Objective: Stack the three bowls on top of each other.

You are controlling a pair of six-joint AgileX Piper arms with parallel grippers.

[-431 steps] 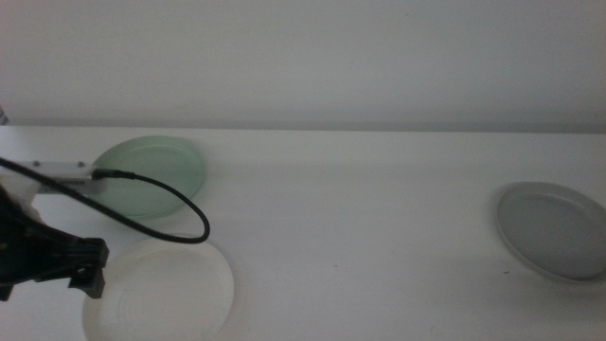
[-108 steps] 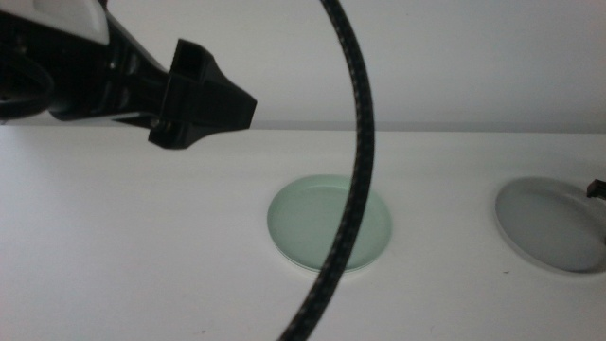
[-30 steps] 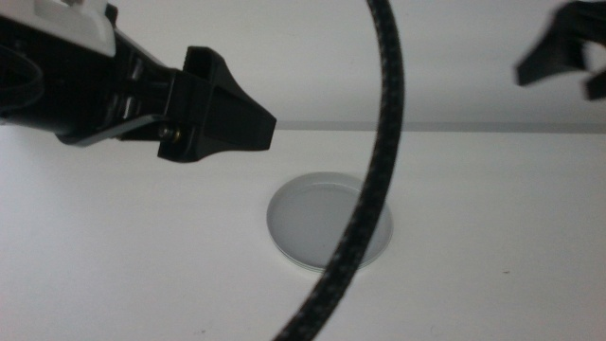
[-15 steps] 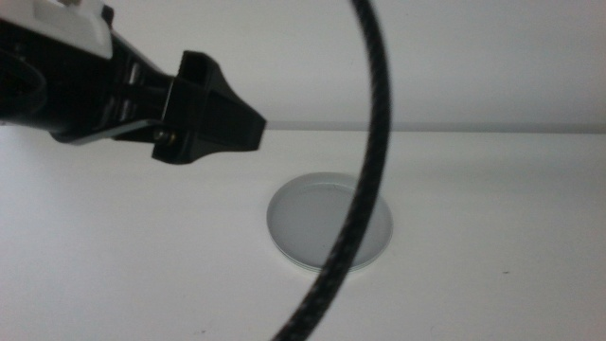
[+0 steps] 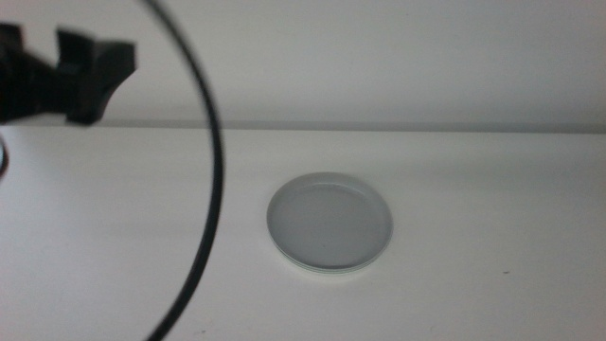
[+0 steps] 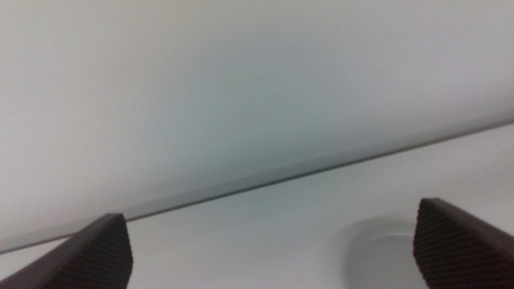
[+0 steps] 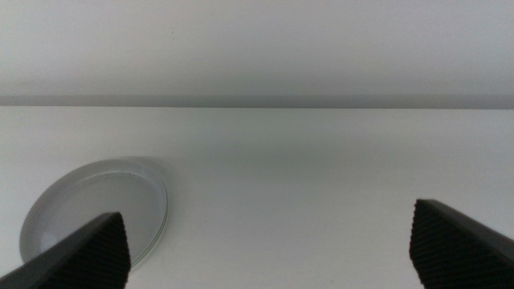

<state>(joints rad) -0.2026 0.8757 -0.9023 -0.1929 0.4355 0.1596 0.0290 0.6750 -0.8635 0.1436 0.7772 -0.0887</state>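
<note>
1. I see the bowls point(image 5: 329, 224) stacked near the middle of the table point(image 5: 492, 189), well away from its edges; the grey bowl is on top, and only thin pale rims show beneath it, so I cannot tell how many lie under it.
2. My left gripper point(image 6: 273, 249) is raised near the table's far left, jaws spread wide and empty.
3. My right gripper point(image 7: 273, 245) hangs over the table, jaws wide apart, holding nothing.
4. A black cable point(image 5: 204, 189) curves across the middle view.

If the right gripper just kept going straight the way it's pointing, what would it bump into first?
Probably nothing soon. The right gripper, jaws wide open, points across bare table toward the back wall. The stack of bowls lies off to one side. Depth is hard to judge.
</note>
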